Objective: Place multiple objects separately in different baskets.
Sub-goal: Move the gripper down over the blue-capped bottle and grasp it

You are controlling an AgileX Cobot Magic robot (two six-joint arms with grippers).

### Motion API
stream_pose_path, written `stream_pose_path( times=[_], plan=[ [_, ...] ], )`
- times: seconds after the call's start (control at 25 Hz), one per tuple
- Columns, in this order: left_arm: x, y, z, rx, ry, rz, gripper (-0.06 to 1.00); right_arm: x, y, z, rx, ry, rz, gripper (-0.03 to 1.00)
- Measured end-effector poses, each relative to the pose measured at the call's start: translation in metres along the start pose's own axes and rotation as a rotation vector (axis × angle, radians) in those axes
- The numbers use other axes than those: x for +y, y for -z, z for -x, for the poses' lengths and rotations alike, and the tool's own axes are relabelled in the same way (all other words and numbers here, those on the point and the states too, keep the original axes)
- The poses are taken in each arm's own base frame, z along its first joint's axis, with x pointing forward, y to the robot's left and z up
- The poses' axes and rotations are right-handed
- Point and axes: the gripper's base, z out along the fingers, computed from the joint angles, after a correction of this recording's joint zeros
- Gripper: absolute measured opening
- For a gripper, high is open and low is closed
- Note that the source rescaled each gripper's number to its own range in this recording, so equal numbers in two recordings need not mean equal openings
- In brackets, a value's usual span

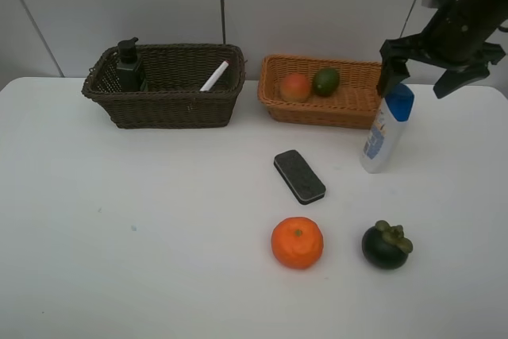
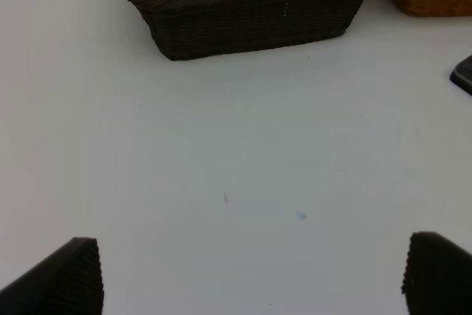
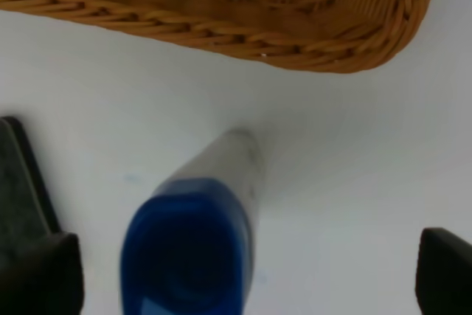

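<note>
Dark basket (image 1: 163, 109) held pump bottle (image 1: 129, 65), marker (image 1: 214, 76); tan basket (image 1: 317, 110) — two fruits (image 1: 295, 86). Roughly half done. Right gripper (image 1: 417, 85) gaped empty over white bottle (image 1: 387, 129) — left gripper (image 2: 251, 278) spread, empty.

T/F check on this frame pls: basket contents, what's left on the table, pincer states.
1. The pump bottle and marker are in the dark basket. True.
2. The tan basket holds three fruits. False: two, a red-orange fruit and a green fruit.
3. The white bottle stands on the table, outside both baskets. True.
4. The right pincer is shut on the blue cap. False: it is open, not gripping the cap.
5. The eraser, orange fruit and dark fruit lie on the table. True.
6. The left pincer holds the marker. False: it is open and empty.
</note>
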Motion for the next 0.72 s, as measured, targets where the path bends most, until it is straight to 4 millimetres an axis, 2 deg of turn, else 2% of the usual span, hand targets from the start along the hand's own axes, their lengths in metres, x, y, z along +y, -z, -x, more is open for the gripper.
stream_pose_path(
  times=[0.52,0.72],
  plan=[
    [0.0,0.0,0.0,0.0,0.0,0.0,1.0,-0.001,-0.056,0.003,0.128,0.009,-0.012,1.0],
    [0.0,0.0,0.0,0.0,0.0,0.0,1.0,0.0,-0.062,0.005,0.134,0.0,0.0,0.97]
  ],
)
